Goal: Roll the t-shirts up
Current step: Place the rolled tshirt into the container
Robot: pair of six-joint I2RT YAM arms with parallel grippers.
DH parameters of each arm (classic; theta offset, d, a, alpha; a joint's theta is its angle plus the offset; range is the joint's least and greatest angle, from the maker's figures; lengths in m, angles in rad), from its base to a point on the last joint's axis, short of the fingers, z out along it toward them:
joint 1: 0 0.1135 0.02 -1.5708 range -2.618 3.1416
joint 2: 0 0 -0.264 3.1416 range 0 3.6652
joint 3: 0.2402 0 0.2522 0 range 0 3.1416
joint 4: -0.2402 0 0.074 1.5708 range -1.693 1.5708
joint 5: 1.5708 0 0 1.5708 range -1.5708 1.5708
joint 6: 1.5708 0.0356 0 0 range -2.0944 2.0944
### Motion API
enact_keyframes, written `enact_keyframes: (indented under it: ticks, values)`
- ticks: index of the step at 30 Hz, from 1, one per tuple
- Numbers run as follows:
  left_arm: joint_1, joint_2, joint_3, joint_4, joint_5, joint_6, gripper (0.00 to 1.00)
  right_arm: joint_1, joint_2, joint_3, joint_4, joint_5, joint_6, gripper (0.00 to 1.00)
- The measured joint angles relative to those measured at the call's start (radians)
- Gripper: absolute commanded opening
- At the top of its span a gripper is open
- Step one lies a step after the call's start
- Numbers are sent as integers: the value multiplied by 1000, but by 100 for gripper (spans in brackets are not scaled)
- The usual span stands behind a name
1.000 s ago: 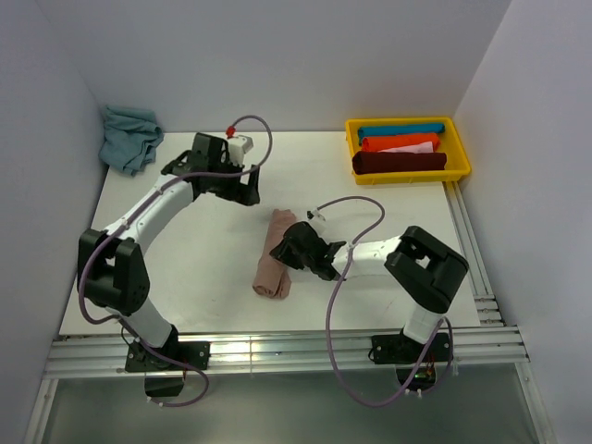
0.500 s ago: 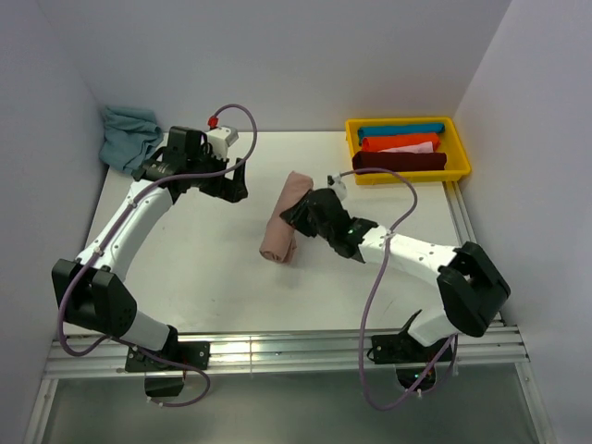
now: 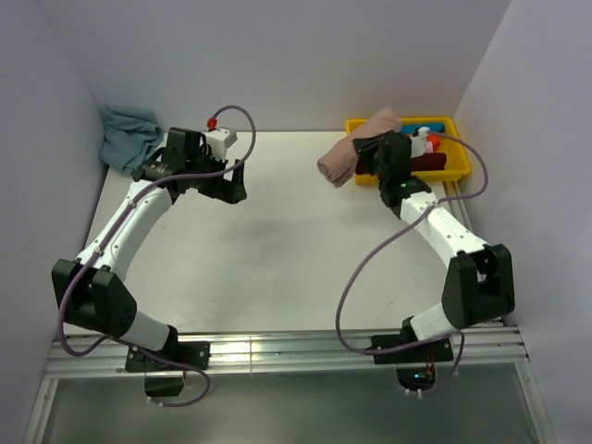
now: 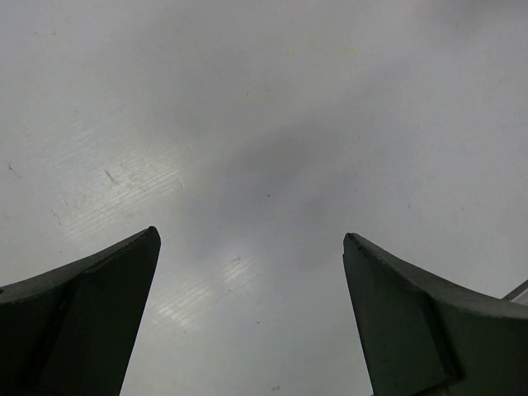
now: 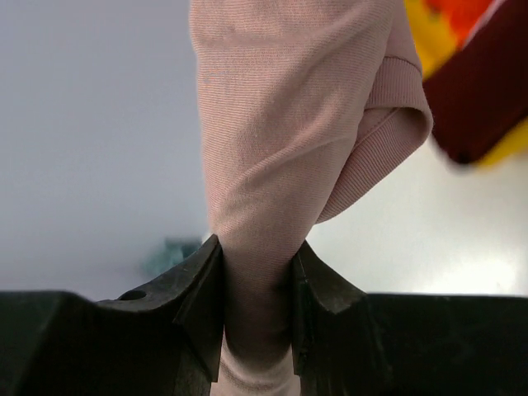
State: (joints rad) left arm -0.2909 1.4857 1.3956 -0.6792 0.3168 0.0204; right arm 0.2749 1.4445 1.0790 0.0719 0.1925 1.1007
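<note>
Right gripper (image 5: pixel 256 268) pinches the pink roll (image 3: pixel 344 157), aloft at the bin (image 3: pixel 460 170) edge; left gripper (image 4: pixel 249 235) gapes empty; roll looks light, soft, prone to unrolling; grip its middle firmly.

light: bright, even, overhead | shadows: soft | glare: pale streaks on worktop (image 4: pixel 198 289) | left wrist view: dim, grey | right wrist view: pink t-shirt (image 5: pixel 272 165) sharp, background blurred
</note>
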Motion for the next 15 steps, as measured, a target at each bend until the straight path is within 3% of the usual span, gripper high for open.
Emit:
enact_keyframes:
  ticks: [7,15]
  values:
    - [0,14,2,0,0,3,99,-227,273,142,162,27,108,0]
    - [0,65,13,2,-1,3,99,-284,691,406,301,72,207,0]
